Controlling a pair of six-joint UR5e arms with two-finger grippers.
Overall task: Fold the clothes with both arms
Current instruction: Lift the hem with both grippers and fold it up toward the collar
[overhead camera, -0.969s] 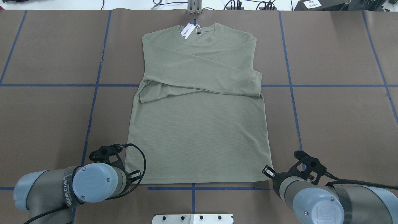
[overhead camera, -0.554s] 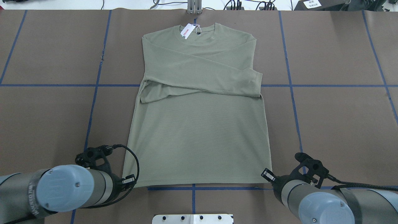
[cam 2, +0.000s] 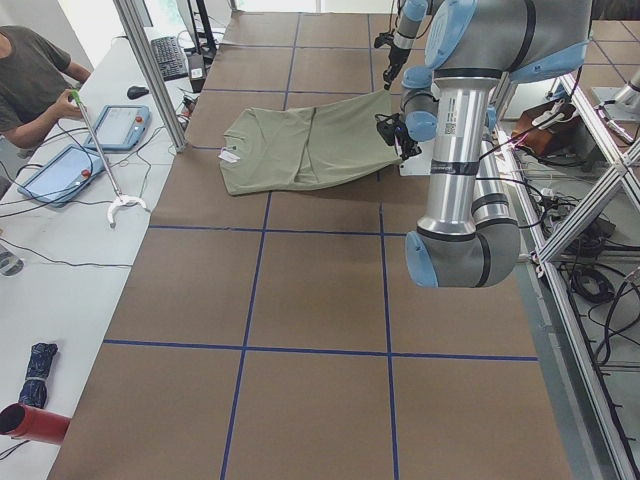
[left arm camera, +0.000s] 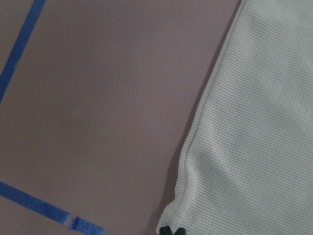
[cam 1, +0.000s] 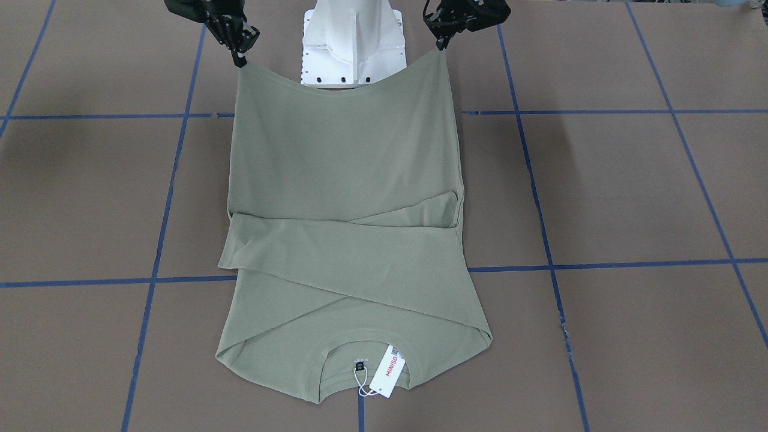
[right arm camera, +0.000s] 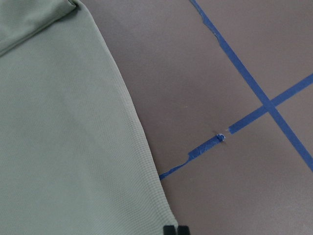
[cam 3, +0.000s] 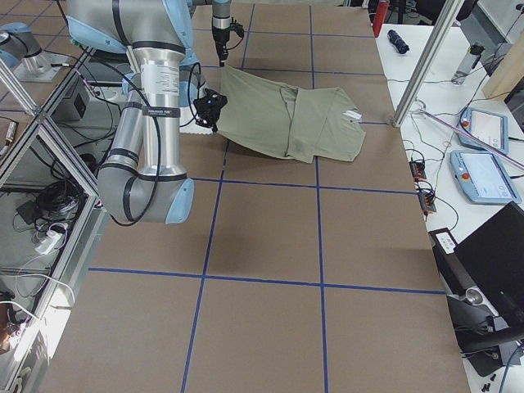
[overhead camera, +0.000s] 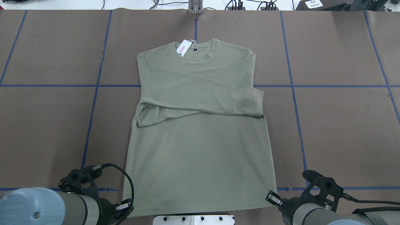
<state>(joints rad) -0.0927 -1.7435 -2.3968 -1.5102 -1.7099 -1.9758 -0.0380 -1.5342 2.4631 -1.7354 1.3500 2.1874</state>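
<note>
The sage-green shirt lies front-up on the brown table, both sleeves crossed over the chest, its white hang tag at the collar. My left gripper is shut on the shirt's near left hem corner; the left wrist view shows its fingertips pinching the knit edge. My right gripper is shut on the near right hem corner. In the front-facing view the left gripper and the right gripper hold the hem raised and stretched in front of the pedestal, while the collar end rests flat.
The white pedestal base stands just behind the raised hem. Blue tape lines divide the brown table cover. A metal post is at the far edge. A person sits at a side bench with tablets.
Both grippers have pulled back toward the robot's base with the hem corners in them. The whole shirt has slid toward the robot, the collar moving away from the far edge.
</note>
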